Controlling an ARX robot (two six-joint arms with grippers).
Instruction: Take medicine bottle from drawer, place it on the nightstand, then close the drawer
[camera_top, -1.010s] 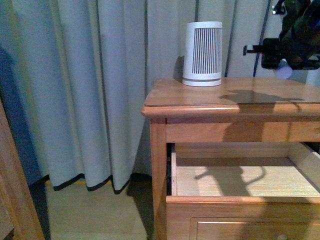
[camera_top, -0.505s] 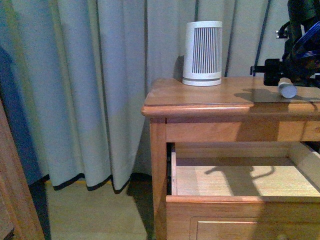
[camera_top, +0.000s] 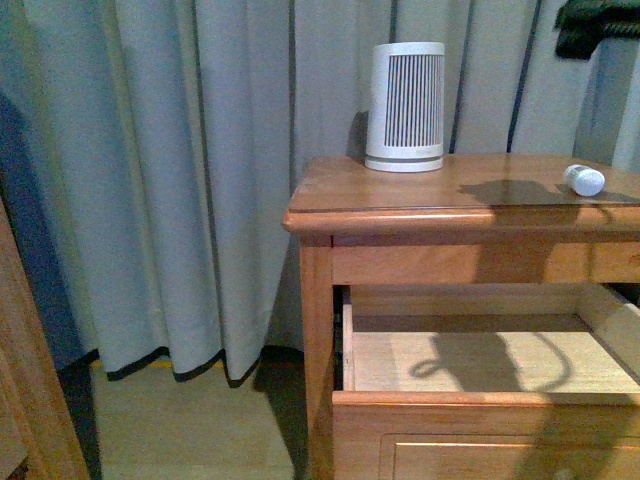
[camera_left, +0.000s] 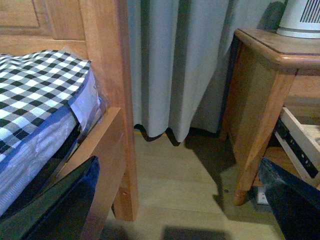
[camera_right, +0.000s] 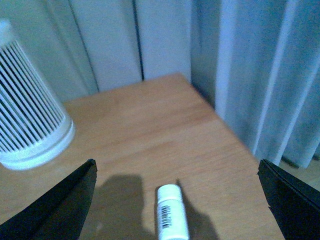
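The drawer (camera_top: 480, 365) stands pulled out at the near right, its pale wooden floor bare where visible. It is judged rigid and easy to slide; pressure is best applied flat against the front panel, near its centre, since the knob is only partly visible.

Above it, the medicine bottle (camera_top: 584, 180) lies on its side on the nightstand (camera_top: 400, 190) top, near the right front edge. It is judged light, hard and smooth, and liable to roll. If regrasped, it should be taken across the body below the cap.

The right gripper (camera_right: 175, 200) hangs above the bottle, jaws spread wide and empty. The left gripper (camera_left: 180, 200) is likewise spread, holding nothing, beside the bed (camera_left: 40, 100).

Farther back stands a ribbed white cylinder (camera_top: 405, 105), against the curtain (camera_top: 180, 180).
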